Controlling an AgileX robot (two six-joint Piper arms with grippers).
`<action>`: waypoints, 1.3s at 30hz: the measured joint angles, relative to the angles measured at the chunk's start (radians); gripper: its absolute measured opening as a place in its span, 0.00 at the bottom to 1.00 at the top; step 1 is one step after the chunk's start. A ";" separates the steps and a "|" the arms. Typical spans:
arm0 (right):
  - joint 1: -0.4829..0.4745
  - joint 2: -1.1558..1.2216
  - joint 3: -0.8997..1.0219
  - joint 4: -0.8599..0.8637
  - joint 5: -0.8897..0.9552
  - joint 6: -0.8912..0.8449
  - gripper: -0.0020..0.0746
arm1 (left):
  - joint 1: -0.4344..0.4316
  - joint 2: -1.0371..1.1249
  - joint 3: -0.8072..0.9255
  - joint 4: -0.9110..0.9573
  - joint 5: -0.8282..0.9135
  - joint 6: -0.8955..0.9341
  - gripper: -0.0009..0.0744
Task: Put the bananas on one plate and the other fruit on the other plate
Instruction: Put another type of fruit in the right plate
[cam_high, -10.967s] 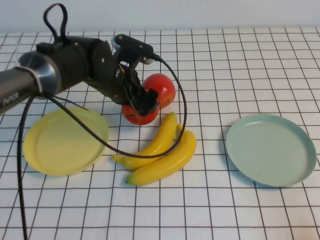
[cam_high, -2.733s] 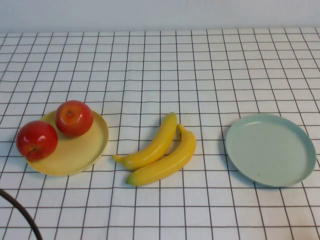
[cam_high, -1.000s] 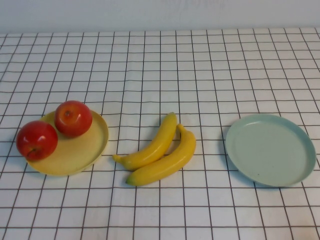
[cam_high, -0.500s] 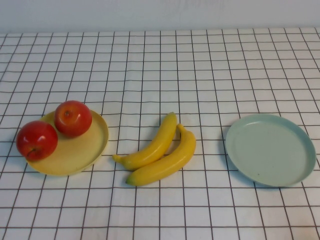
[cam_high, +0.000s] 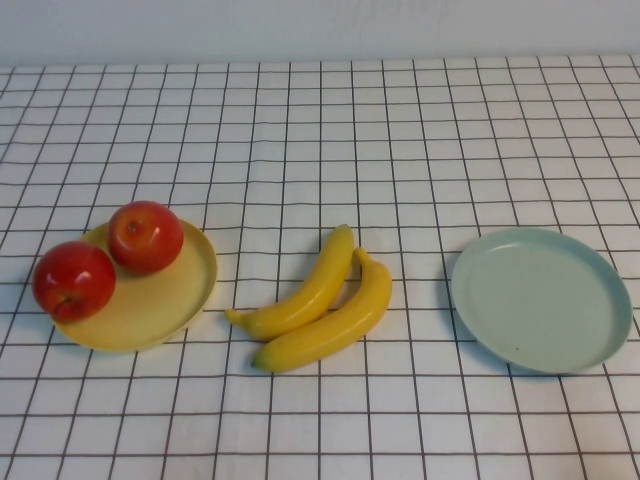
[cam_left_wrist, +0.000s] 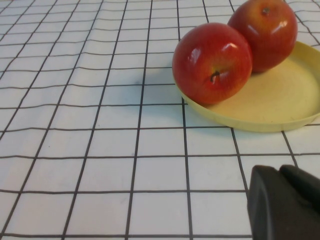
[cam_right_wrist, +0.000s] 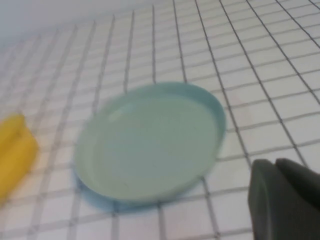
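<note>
- Bananas (cam_high: 318, 300) lie touching between the plates; glossy, likely light and slippery, so grip mid-curve.
- Left gripper (cam_left_wrist: 285, 202) near yellow plate (cam_left_wrist: 280, 112), right gripper (cam_right_wrist: 285, 197) by blue-green plate (cam_high: 541, 298); jaw state: both shut, empty.

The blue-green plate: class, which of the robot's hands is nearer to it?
Right. The right hand hangs just off the rim of the blue-green plate. The left hand sits by the yellow plate holding the apples, at the table's other side.

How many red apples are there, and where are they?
2. One apple sits on the yellow plate's left rim; the other apple rests on its far side. None seems hidden.
</note>
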 joint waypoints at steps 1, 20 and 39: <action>0.000 0.000 0.000 0.069 -0.033 0.000 0.00 | 0.000 0.000 0.000 0.000 0.000 0.000 0.01; 0.000 0.000 0.000 0.992 -0.314 -0.285 0.00 | 0.000 0.000 0.000 0.000 0.000 0.000 0.01; -0.002 0.454 -0.425 0.505 -0.007 -0.361 0.00 | 0.000 0.000 0.000 0.000 0.000 0.000 0.01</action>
